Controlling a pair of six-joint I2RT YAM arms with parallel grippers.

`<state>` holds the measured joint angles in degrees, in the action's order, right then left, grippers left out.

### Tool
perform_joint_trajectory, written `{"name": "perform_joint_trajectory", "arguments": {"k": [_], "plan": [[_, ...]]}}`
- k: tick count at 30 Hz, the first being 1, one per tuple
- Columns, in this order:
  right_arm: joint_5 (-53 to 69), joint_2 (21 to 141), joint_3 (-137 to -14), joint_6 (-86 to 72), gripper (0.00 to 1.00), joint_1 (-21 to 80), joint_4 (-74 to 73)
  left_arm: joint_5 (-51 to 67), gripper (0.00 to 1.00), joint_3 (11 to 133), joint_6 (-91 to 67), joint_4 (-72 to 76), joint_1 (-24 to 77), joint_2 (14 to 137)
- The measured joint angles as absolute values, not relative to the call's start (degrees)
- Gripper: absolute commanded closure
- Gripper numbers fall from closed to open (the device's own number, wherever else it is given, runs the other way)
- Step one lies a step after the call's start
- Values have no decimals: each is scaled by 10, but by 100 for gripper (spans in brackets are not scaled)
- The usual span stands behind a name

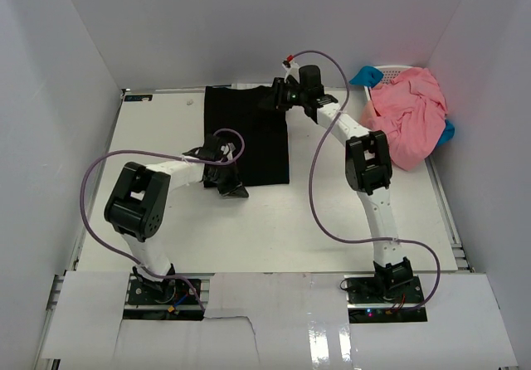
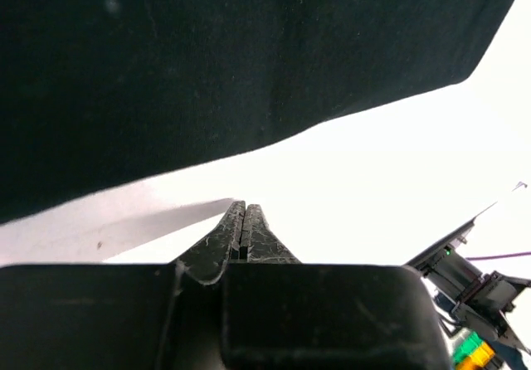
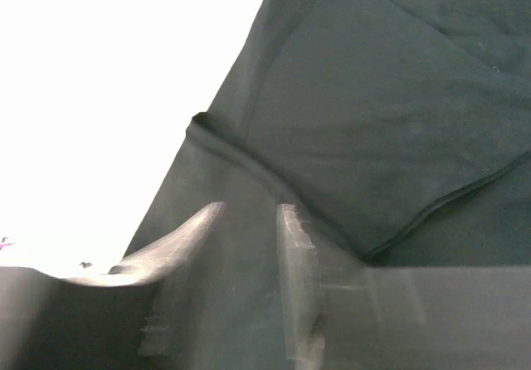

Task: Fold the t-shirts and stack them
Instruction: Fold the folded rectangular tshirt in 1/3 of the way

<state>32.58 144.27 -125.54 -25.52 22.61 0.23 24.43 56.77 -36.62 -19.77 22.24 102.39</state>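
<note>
black t-shirt (image 3: 373,113) flat, beneath right end effector (image 3: 249,208)

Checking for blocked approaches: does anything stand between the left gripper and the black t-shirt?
Nothing visible does. In the left wrist view, only a strip of bare table separates the shut left gripper from the near edge of the black t-shirt.

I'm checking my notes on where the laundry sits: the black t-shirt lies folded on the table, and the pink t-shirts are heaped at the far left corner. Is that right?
Not quite. The pink t-shirts are heaped at the far right corner, not the far left, as the top external view shows. The black t-shirt does lie folded on the table.
</note>
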Motion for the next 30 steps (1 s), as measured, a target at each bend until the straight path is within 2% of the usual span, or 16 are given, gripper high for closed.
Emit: {"name": "perform_joint_trajectory", "arguments": {"k": [1,2,7,9,11,12,16,17,20,23,30], "plan": [[329,1421,-1233,-251,43,226,7,240,100,568,-366,-200,222,1019],[334,1390,-1206,-247,39,226,6,235,100,568,-366,-204,222,1013],[330,1226,-1064,-205,29,226,-24,190,94,596,-367,-238,218,949],[326,1162,-1002,-199,28,225,-46,182,66,624,-365,-245,206,922],[327,1101,-927,-201,27,226,-60,178,24,645,-363,-244,179,899],[328,1084,-901,-205,27,226,-72,178,19,648,-363,-243,160,888],[324,1004,-736,-225,21,233,-94,180,16,629,-367,-249,85,854],[324,994,-699,-230,17,235,-98,180,16,618,-368,-251,72,849],[322,971,-617,-248,12,241,-107,181,16,584,-371,-259,66,841],[322,944,-548,-271,12,246,-104,186,16,548,-378,-265,71,835],[321,926,-483,-340,13,246,-23,196,18,473,-416,-243,74,820]]}}
